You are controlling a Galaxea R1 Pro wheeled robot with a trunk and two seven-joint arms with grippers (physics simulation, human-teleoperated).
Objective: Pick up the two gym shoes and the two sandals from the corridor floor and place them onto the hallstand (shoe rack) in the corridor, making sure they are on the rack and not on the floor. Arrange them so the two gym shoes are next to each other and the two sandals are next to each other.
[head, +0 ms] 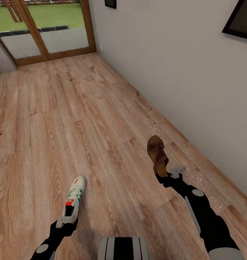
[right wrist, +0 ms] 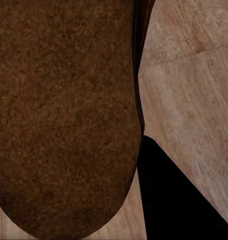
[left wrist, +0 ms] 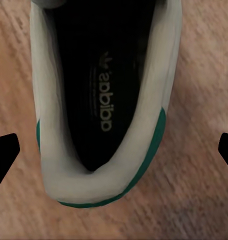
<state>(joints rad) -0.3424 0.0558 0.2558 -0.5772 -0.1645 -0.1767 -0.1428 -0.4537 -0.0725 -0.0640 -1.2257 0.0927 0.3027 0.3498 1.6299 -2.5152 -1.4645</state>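
One sandal is up off the corridor floor [head: 65, 108] in the right gripper, a gym shoe still stands on the floor at the left one, and the hallstand they belong on is nowhere ahead of the robot. Wood-grain planks run forward to a wood-framed glass door [head: 47, 32] at the far end, with a plain pale wall [head: 181, 72] along the right edge of the floor.

At the right gripper [head: 169, 174] hangs a brown sandal [head: 157, 153], held by its heel end, long axis pointing forward and away from the jaws, footbed facing up. In the right wrist view the sandal's brown sole [right wrist: 64, 115] lies hard against one dark finger [right wrist: 179, 200]; the jaws are clenched on it.

At the left gripper [head: 68, 219] is a gym shoe [head: 74, 196], white with green stripes and a red-orange patch, heel at the jaws and toe pointing forward. In the left wrist view its heel opening [left wrist: 101, 105] sits between the two dark fingertips [left wrist: 4, 152], which stand clear of the shoe's sides there, so the jaws do not pinch it.

Judging by the bare floor ahead, the robot must first turn or drive to find the rack. The sandal extends straight out from its jaws, so its toe would reach the rack first.
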